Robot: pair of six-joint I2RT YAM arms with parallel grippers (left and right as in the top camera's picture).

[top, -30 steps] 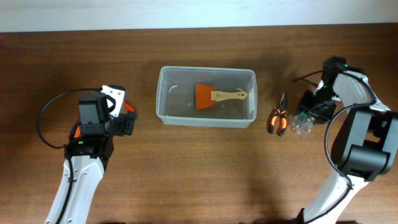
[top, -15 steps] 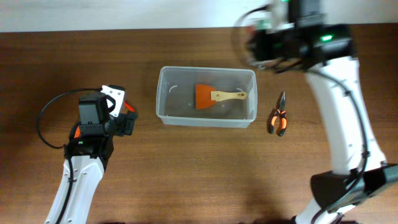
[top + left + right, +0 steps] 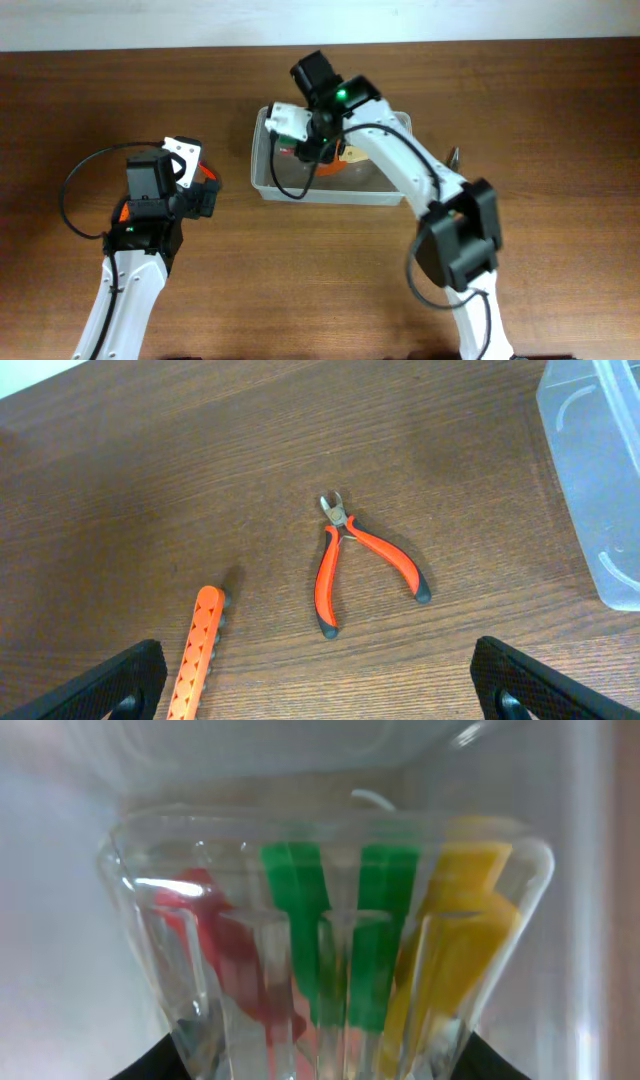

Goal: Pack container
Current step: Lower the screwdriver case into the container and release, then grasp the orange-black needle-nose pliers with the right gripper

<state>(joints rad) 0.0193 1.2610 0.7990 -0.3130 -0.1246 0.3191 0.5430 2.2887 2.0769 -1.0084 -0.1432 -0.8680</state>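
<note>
The container (image 3: 300, 192), a translucent rectangular tub, stands at the table's middle back; its corner shows in the left wrist view (image 3: 600, 480). My right gripper (image 3: 305, 140) hangs over the tub's left half, shut on a clear plastic pack (image 3: 287, 125). In the right wrist view the pack (image 3: 330, 950) holds red, green and yellow pieces and fills the space between the jaws (image 3: 320, 1065). An orange scraper (image 3: 345, 155) in the tub is mostly hidden by the arm. My left gripper (image 3: 320, 700) is open and empty above small orange-handled cutters (image 3: 355, 560).
An orange strip tool (image 3: 200, 650) lies left of the cutters on the wood. The tip of orange-handled pliers (image 3: 452, 153) shows right of the tub, behind my right arm. My left arm (image 3: 150, 220) stays at the table's left.
My right arm has swung from the far right of the table to over the tub's left half, carrying the clear pack. The left arm has not moved.
</note>
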